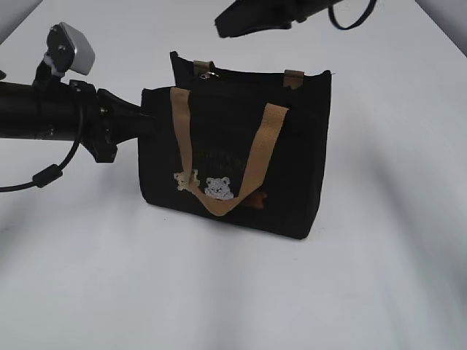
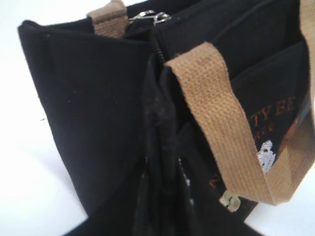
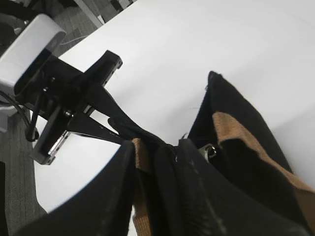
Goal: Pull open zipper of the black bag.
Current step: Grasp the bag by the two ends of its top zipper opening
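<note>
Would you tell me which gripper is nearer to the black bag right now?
Left. The left gripper is clamped on the black bag at its end; the right gripper hangs above and behind it, touching nothing.

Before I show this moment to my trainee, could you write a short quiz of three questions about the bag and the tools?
1. True or false: the black bag lies flat on the table.
2. The zipper's ring pull sits: A, at the end that the left tool grips; B, mid-bag; C, at the opposite end.
3. Fill in: the strap handles are ____ coloured.
Key: 1 false, it stands upright; 2 A; 3 tan.
</note>
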### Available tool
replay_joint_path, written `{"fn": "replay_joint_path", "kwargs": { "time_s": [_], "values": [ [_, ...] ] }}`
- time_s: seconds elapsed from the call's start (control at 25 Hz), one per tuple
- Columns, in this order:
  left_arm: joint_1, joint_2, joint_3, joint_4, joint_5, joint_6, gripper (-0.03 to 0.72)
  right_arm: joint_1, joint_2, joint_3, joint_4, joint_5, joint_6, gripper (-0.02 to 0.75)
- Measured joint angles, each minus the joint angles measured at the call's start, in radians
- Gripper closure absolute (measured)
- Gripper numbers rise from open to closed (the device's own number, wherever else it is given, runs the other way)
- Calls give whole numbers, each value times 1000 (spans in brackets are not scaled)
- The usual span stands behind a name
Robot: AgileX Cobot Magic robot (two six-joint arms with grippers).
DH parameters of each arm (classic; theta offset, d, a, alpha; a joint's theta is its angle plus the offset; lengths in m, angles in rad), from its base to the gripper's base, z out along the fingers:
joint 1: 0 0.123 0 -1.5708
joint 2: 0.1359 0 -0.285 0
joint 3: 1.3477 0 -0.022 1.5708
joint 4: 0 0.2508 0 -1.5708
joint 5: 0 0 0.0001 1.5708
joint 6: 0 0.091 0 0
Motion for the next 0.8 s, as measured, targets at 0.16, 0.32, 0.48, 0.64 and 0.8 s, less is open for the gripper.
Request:
{"fn": "replay_joint_path", "kwargs": {
  "time_s": [0.16, 0.32, 0.48, 0.64, 0.8],
  "values": [
    [1, 0, 0, 0, 2, 0, 601, 54, 42, 0, -82, -27, -11, 503],
    [1, 1, 0, 0, 2, 0, 601, 56, 47, 0, -170, -54, -11, 503],
    [1, 1, 0, 0, 2, 0, 601, 55, 47, 0, -196, -120, -11, 503],
    [1, 1, 0, 0, 2, 0, 601, 55, 47, 0, -197, -139, -11, 577],
    [1, 1, 0, 0, 1, 0, 601, 55, 47, 0, -197, -139, -11, 720]
  ]
}}
